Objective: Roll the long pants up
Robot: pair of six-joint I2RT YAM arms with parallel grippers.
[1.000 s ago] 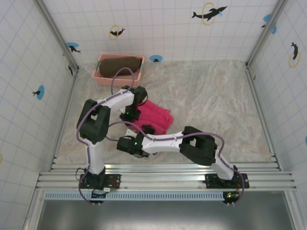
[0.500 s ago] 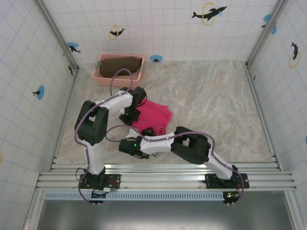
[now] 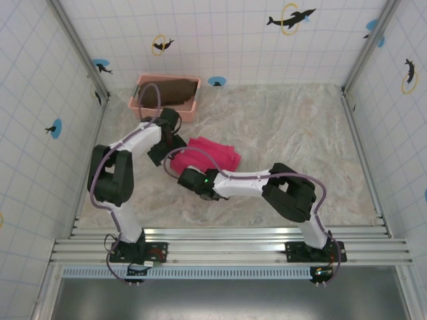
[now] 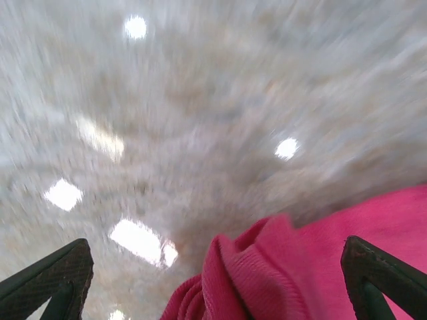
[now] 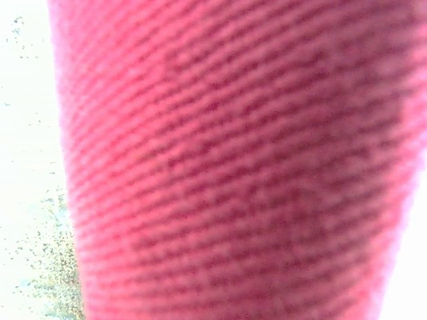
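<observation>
Now shifted left, left gripper (image 4: 213, 257) gapes at long pants (image 3: 215, 157); right gripper (image 3: 187, 177), cannot tell

Long pants (image 3: 212, 155): bright magenta-pink soft fabric gathered into a compact, layered bundle, lying flat on the marbled tabletop (image 3: 287, 133) left of centre. Rounded folds at its left end; ribbed weave visible close up.

The left arm (image 3: 107, 180) folds at its elbow on the frame's left side and reaches up toward centre-left. Its left gripper (image 3: 160, 152) points down with fingers (image 4: 53, 273) spread wide (tips in the wrist view's lower corners). The right arm (image 3: 287, 197) stretches low and leftward, with the right gripper (image 3: 181, 176) near centre; how its jaws stand cannot be told.
</observation>
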